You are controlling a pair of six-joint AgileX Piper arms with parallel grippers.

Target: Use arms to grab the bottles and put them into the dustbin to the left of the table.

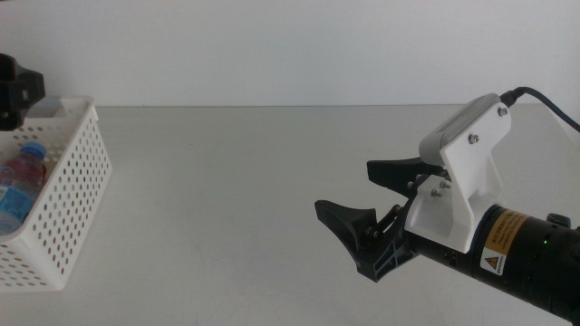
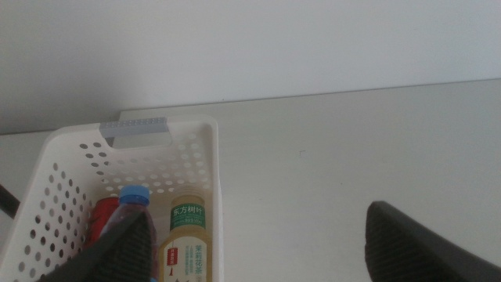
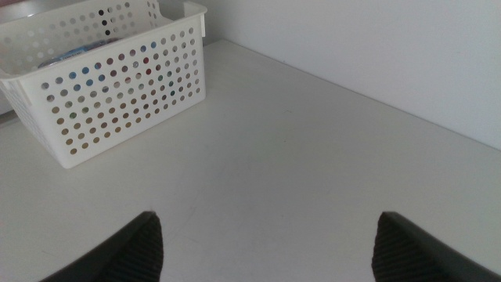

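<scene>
Plain grey worktop (image 1: 236,199); the right gripper (image 1: 376,204) hovers above it, jaws spread wide, empty; the left gripper (image 2: 258,243) (also wide, empty) hangs over the dustbin (image 2: 205,168).

From my end the table (image 1: 245,199) looks like a smooth matt light-grey top, and the dustbin (image 3: 117,86) is white perforated plastic with a slight sheen. Inside I see a clear plastic water bottle (image 2: 131,205) and a tea bottle (image 2: 186,243) with a glossy label. The right gripper (image 1: 372,213) is matt black under a smooth white plastic housing (image 1: 462,172).
</scene>
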